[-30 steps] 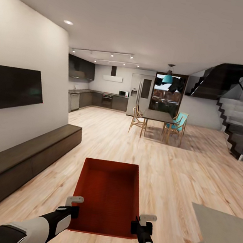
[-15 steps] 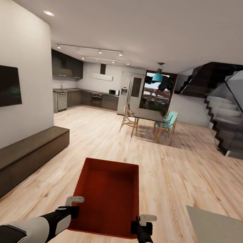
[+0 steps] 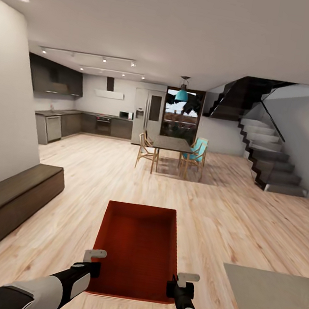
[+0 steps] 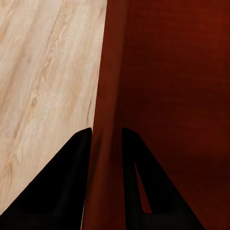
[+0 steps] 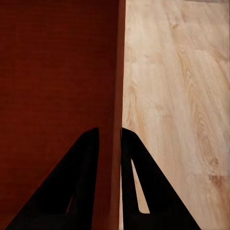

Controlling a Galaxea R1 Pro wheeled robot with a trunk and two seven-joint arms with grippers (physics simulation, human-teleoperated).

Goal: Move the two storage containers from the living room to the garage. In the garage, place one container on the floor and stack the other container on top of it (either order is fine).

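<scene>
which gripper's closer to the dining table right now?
Right, marginally. The dining table stands far ahead, slightly right of center. The right gripper clamps the storage container on its right wall, the left gripper its left wall.

- My head camera looks forward and down from above my arms, over the bin (image 3: 136,251) gripped between my left gripper (image 3: 92,263) and right gripper (image 3: 180,284), out across the wood floor (image 3: 243,222).
- My left wrist camera sits very close behind my left fingers (image 4: 57,191), looking along them at the bin wall (image 4: 108,96) pinched between them.
- My right wrist camera looks equally close along my right fingers (image 5: 153,191).
- All three views share the bin and the floor.
</scene>
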